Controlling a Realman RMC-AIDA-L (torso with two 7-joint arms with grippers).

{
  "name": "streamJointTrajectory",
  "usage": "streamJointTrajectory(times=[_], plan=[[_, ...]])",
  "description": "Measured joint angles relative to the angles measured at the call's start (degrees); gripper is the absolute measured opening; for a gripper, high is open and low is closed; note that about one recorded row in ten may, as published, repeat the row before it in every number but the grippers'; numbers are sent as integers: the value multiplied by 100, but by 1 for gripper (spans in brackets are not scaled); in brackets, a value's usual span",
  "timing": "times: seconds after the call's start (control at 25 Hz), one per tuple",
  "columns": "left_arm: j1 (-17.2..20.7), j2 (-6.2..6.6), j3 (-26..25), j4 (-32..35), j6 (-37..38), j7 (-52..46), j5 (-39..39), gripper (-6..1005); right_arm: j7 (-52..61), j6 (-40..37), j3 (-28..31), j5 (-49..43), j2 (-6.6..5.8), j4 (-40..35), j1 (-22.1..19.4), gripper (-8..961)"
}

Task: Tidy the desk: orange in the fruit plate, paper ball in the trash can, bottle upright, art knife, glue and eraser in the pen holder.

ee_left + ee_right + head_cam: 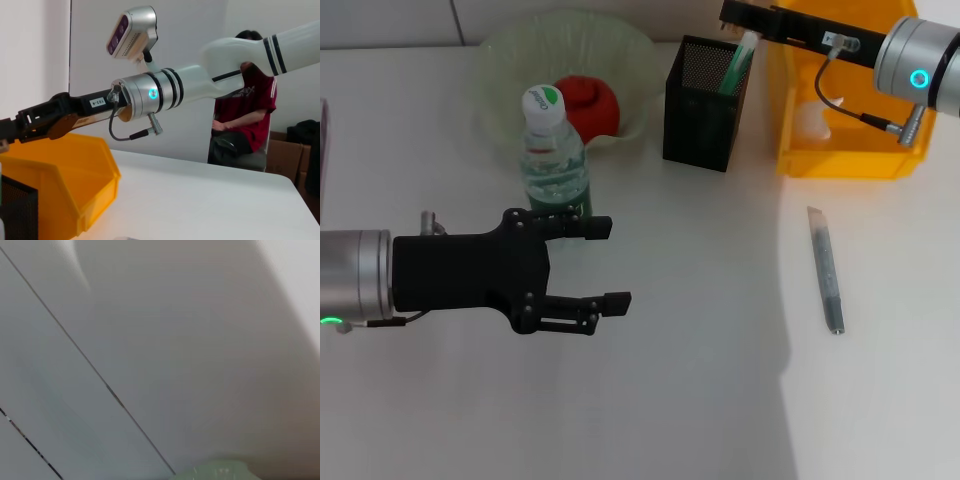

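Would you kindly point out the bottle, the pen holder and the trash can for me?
bottle (553, 160): head view, on the clear body below the cap.
pen holder (700, 110): head view, on the front mesh wall.
trash can (850, 160): head view, on the yellow-orange front wall.

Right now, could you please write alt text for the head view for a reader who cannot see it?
The left gripper hovers open beside an upright bottle, with an orange in the fruit plate behind. The right gripper is above the pen holder; a knife lies on the desk.
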Motion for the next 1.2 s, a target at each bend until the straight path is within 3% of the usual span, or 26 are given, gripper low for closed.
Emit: streamJointTrajectory(times=[0.32,0.56,0.6,0.76,0.8,0.88,0.92,0.96,1.0,1.04,1.16,1.2], plan=[[35,10,-38,0,2,-22,-2,859,-164,-103,-7,55,5,-91,-55,259],[55,-3,-41,-36,4,-37,16,859,-217,-428,6,330,6,-591,-528,494],[55,-3,-41,-40,4,-38,20,859,-323,-822,7,583,-16,-917,-812,523],[65,-5,-40,-52,4,-37,35,859,-352,-1557,-10,620,-93,-1524,-1176,641],[65,-6,-40,-52,3,-35,35,859,-76,-1987,-31,366,-170,-2156,-1477,640],[66,-2,-40,-53,-14,-17,44,859,102,-2131,-26,210,-182,-2501,-1619,637],[66,6,-40,-53,-23,-11,48,859,551,-2409,33,-324,-164,-3302,-1893,636],[66,12,-40,-54,-27,-6,50,859,551,-2409,33,-324,-164,-3302,-1893,636],[65,17,-38,-56,-29,-3,52,859,1148,-2702,143,-1090,-127,-4126,-2015,636],[64,25,-34,-57,-31,-4,53,859,1148,-2702,143,-1090,-127,-4126,-2015,636],[64,25,-16,-54,-32,-23,54,859,2332,-3364,242,-2583,-100,-5158,-1939,636],[64,31,7,-48,-30,-54,65,859,3339,-3907,214,-3685,-100,-5722,-1707,636]])
